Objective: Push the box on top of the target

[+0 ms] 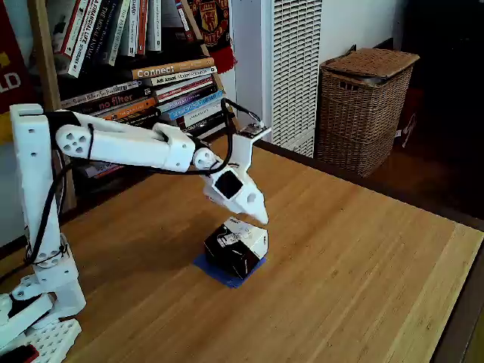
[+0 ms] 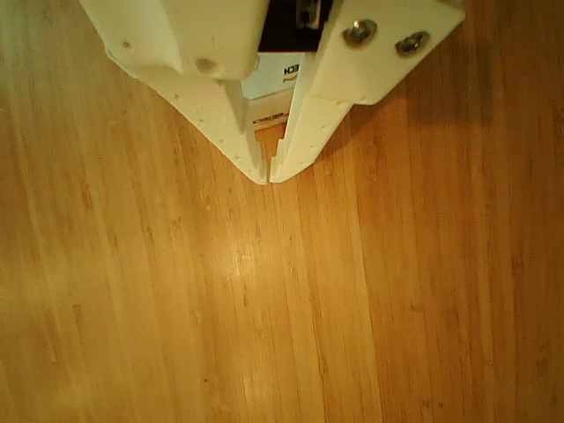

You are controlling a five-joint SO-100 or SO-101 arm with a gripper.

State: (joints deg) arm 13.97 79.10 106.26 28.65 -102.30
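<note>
The box [image 1: 237,246], black-sided with a white top, sits on the wooden table over the blue tape target [image 1: 221,272], whose near edges peek out at its front and left. My white gripper [image 1: 261,217] hangs low beside the box's far side, tips pointing down. In the other view my gripper [image 2: 268,176] comes in from the top with its fingertips together, shut on nothing. A sliver of the box's white printed face [image 2: 273,88] shows between the fingers higher up.
A wicker basket [image 1: 364,108] stands on the floor beyond the table's far edge. Stacked books [image 1: 162,94] fill a shelf behind the arm. The arm's base [image 1: 38,302] occupies the near left corner. Open wood [image 1: 355,272] lies to the right of the box.
</note>
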